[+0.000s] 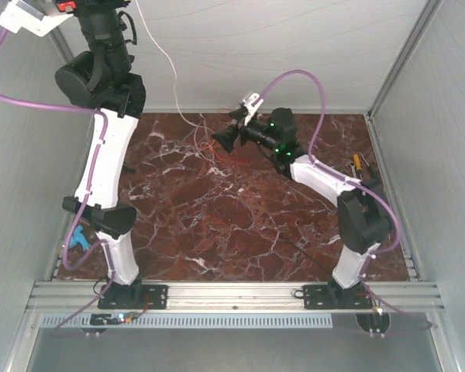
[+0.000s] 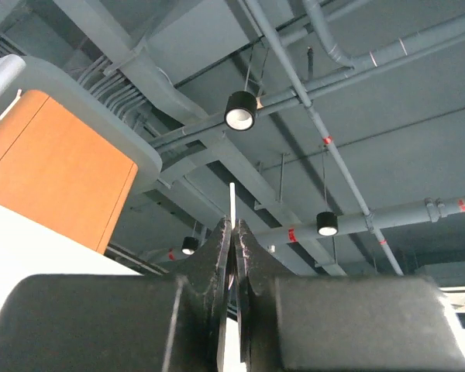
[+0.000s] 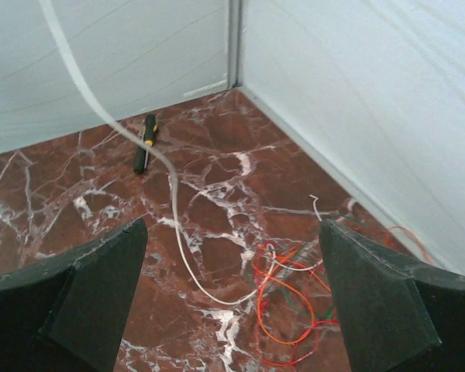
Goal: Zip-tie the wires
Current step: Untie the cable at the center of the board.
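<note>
The left end effector is clamped shut. Its two black fingers press together on a long white wire, whose short end sticks straight up past the tips toward ceiling pipes and lamps. This arm is raised high at the back left.

The right end effector is open, its broad black fingers far apart and gripping nothing. It hovers well above the back middle of the dark red, white-veined marble surface.

Seen through the gap between those fingers, a tangle of hair-thin red and orange wires lies on the surface in loose loops, close to a white wall. In the overhead view the tangle sits just left of the right end effector.

The white wire runs out of the tangle, curves across the surface and climbs out of the right wrist view at its top left. From above, it rises off the top edge beside the left arm.

Farther off, a black screwdriver with a yellow band on its handle lies flat near the corner of the walls, well apart from the wires. Thick purple cables loop along both arms.
</note>
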Controlling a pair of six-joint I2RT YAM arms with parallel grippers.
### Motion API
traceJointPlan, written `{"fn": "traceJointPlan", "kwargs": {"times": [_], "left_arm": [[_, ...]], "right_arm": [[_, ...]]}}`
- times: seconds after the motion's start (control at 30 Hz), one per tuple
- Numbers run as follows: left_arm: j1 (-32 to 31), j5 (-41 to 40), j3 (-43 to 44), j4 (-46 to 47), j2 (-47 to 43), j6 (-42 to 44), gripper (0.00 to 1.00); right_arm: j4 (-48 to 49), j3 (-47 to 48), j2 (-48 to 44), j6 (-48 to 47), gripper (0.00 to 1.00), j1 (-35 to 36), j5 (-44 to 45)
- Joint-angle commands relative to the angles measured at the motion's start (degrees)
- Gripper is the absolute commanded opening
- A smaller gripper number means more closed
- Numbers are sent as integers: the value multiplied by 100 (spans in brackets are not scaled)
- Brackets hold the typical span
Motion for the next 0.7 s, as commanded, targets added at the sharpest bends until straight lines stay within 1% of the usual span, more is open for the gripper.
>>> {"fn": "traceJointPlan", "kwargs": {"times": [0.0,0.13,0.27,0.37,0.5,0.6,0.67], "left_arm": [[-25,178,-62,-90,-101,-125,0],[-20,169,-51,-185,-146,-101,0],[-20,204,-38,-243,-149,-78,0],[-20,164,-18,-260,-130,-120,0],[-22,146,3,-258,-137,-188,0],[-20,133,10,-257,-153,-221,0],[-20,122,11,-454,-161,-242,0]], "right_arm": [[603,490,530,-319,90,202,-625],[519,817,921,-344,87,449,-1023],[549,943,1133,-304,82,640,-1057],[728,761,1186,-243,81,683,-915],[1148,551,1386,-31,84,678,-398],[1250,592,1596,59,83,706,-252],[1281,583,1698,40,82,745,-190]]}}
